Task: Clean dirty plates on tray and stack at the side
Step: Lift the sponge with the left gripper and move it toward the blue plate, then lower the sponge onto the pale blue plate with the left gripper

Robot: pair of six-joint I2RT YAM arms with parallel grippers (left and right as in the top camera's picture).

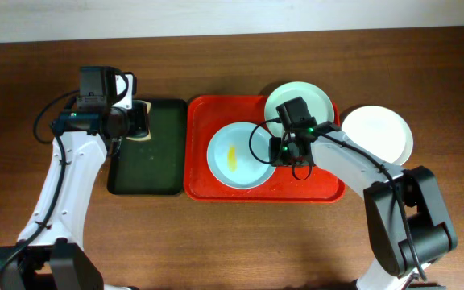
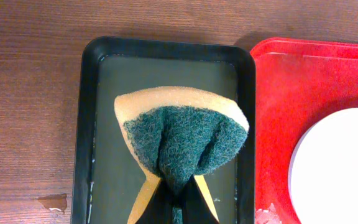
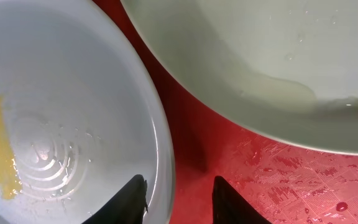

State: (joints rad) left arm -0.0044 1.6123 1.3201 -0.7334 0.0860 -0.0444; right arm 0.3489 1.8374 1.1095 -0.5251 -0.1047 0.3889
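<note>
Brown wooden surface (image 1: 216, 242) carries a large bright red rectangular plastic tray (image 1: 312, 192) with 2 round plates on it. A pale blue-green shallow plate (image 1: 248, 169) with a yellow smear (image 1: 232, 155) sits left of the tray's centre, and a second pale green plate (image 1: 316, 98) lies over its far right corner. A white round plate (image 1: 377, 133) rests off the tray, on the wood just to its right. The right gripper (image 3: 179, 202) has its fingers (image 3: 135, 196) spread at the smeared plate's right edge, 1 over the rim and 1 over wet red plastic. Beside the red tray's left side lies a smaller dark green tray (image 2: 86, 124). Above it the left gripper (image 2: 176, 193) pinches a yellow sponge with a green scouring face (image 2: 182, 134).
</note>
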